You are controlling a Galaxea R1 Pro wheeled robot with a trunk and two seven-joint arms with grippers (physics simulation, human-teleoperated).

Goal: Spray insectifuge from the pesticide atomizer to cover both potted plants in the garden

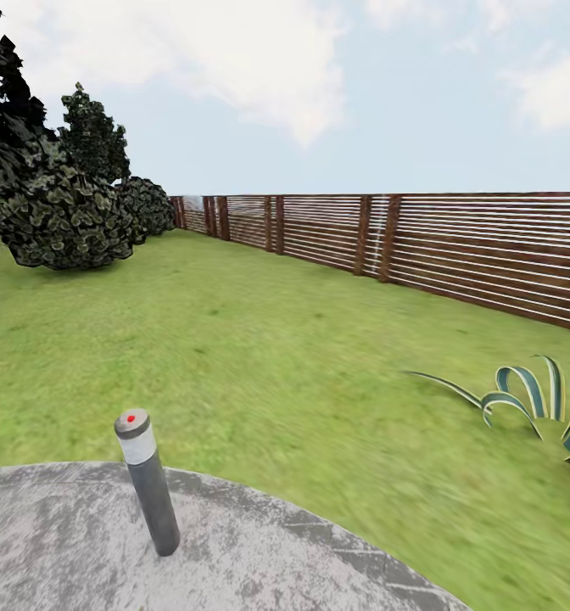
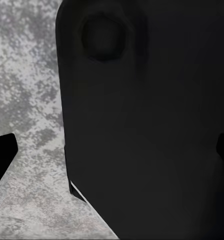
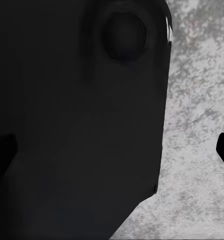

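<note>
I look for the bottle | tall grey post lamp with red dot (image 1: 148,480) stands on round grey stone paving (image 1: 56,552); green lawn (image 1: 259,356) ahead | can't tell if my grippers are open

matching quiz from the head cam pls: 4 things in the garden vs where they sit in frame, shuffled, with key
Things:
1. post lamp
2. slatted fence
3. dark bushes
4. striped-leaf plant

Places:
A. right edge of the view, on the lawn
B. far left, at the back of the lawn
C. standing on the round grey paving, near foreground
D. running along the far side of the lawn, from centre to right

Pairs: 1-C, 2-D, 3-B, 4-A
</note>
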